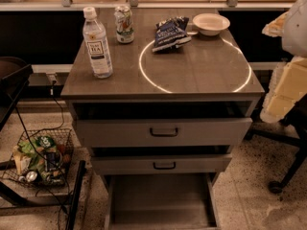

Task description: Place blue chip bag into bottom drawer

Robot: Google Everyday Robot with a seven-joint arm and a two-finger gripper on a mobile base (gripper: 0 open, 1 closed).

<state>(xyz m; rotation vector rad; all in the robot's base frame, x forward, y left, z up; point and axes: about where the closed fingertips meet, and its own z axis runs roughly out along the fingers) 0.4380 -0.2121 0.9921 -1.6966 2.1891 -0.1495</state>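
The blue chip bag (170, 33) lies crumpled on the back of the cabinet top, just left of a white bowl (210, 23). The bottom drawer (160, 202) is pulled out at floor level and shows a bare flat floor. My gripper (284, 87) appears as pale blocky parts at the right edge of the camera view, beside the cabinet's right front corner. It is well to the right of the bag and below it in the picture, and nothing shows in it.
A water bottle (97, 42) and a drink can (124, 24) stand on the left of the cabinet top (192, 66). The two upper drawers (163, 132) with dark handles stand slightly open. A wire basket (41, 157) of packets sits on the floor at left, with cables. A chair base (283, 176) is at right.
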